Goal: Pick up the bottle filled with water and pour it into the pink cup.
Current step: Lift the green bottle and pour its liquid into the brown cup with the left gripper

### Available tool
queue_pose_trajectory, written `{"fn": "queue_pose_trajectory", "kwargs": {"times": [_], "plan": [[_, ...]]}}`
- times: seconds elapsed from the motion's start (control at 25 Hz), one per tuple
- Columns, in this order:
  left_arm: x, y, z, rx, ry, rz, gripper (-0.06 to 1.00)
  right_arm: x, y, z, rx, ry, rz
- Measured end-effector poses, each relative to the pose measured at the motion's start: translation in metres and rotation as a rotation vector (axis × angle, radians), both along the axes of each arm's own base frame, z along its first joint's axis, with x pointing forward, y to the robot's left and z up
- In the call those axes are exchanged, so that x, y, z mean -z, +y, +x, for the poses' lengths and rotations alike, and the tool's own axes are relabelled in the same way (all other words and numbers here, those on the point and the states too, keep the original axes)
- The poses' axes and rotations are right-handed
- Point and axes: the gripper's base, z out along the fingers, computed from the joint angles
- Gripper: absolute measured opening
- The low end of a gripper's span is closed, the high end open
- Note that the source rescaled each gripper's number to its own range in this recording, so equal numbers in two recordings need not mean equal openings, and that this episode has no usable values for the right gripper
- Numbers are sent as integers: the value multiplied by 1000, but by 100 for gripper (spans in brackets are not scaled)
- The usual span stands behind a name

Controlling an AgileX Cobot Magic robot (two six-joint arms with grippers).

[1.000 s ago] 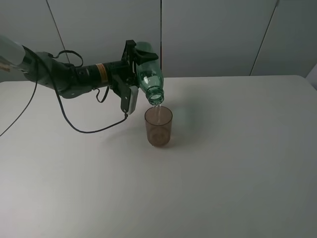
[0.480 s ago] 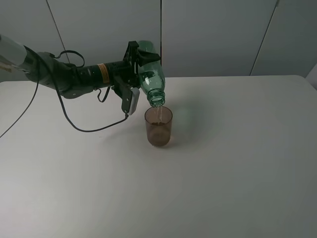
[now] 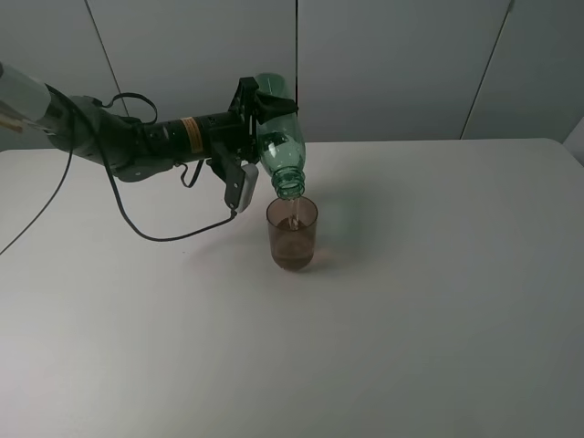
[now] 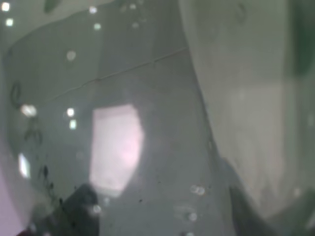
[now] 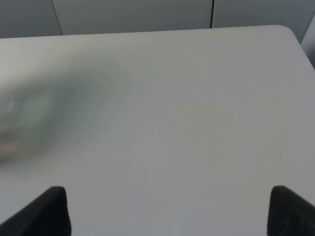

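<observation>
I am pouring now, and I think the trick is to go slow. I want the mouth of the bottle [image 3: 279, 151] to sit over the middle of the pink cup [image 3: 292, 239], not over its edge. I should tip the bottle more only a little bit at a time, so the water comes out as a thin line and does not splash. I must not bump the cup, since it looks light and could fall over.

The left gripper [image 3: 259, 108] is squeezed tight around the fat part of the bottle, up near its bottom end. The bottle hangs tipped, mouth down, out past the gripper. Its mouth is just above the cup's rim, and I think they are not touching. (My left wrist camera shows only blurry green plastic, so I aim with the high camera.)

The right gripper [image 5: 170, 211] has its fingers spread wide with nothing in them. It hangs over the bare table [image 3: 429, 319].
</observation>
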Motion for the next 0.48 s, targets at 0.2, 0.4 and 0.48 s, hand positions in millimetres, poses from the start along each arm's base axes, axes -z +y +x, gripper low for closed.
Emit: {"fn": "queue_pose_trajectory", "kwargs": {"times": [0.2,0.4,0.48], "plan": [[0,0,0,3,-23,11,0,0,0,0,0,0,0],[0,0,0,7,-43,21,0,0,0,0,0,0,0],[-1,0,0,10,-47,23,0,0,0,0,0,0,0]]}}
